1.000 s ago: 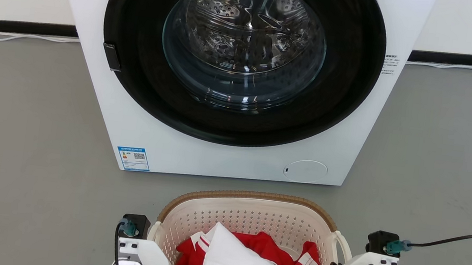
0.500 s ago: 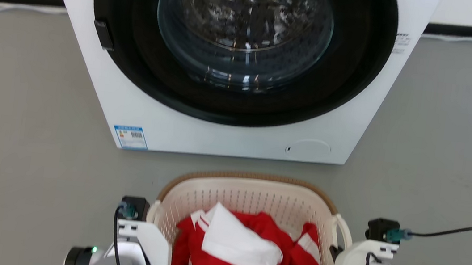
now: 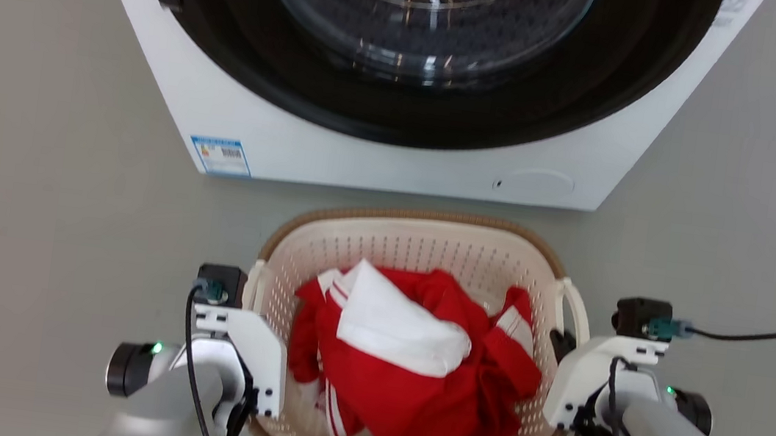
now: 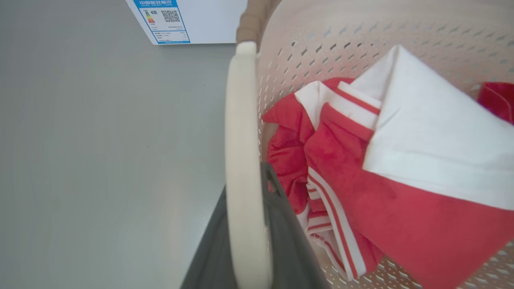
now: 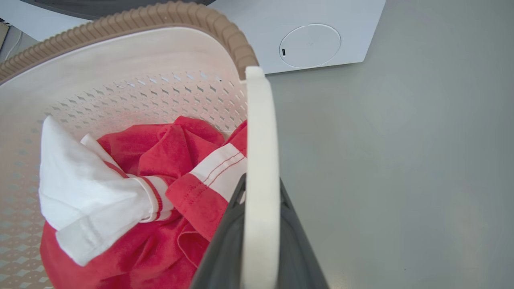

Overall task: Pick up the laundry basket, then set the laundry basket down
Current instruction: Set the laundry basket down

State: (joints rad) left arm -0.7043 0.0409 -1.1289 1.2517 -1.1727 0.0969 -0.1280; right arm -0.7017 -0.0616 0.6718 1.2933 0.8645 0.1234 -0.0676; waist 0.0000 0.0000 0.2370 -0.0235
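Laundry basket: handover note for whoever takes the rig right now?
Left gripper: shut on the basket's left handle.
Right gripper: shut on the right handle.
The basket is in front of the washer, with red and white clothes inside.
Done: both handles gripped. Can't tell if it's off the floor.
Left: set it down, then release.

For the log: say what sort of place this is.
Probably a laundry area: a washing machine stands on a grey floor, with a laundry basket of red and white clothes before it.
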